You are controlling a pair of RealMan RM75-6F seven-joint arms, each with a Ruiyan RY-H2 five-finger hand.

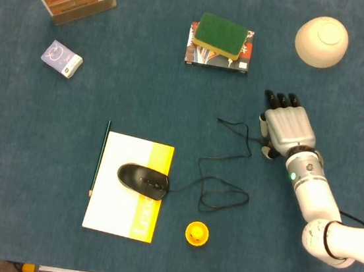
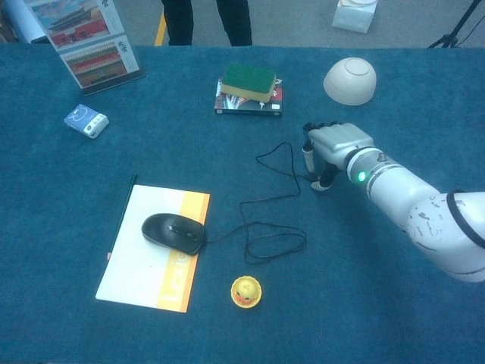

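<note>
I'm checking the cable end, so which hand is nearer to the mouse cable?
Right. The right hand rests palm down just beside the far end of the mouse cable, its fingers at the plug end. The left hand shows in neither view.
</note>
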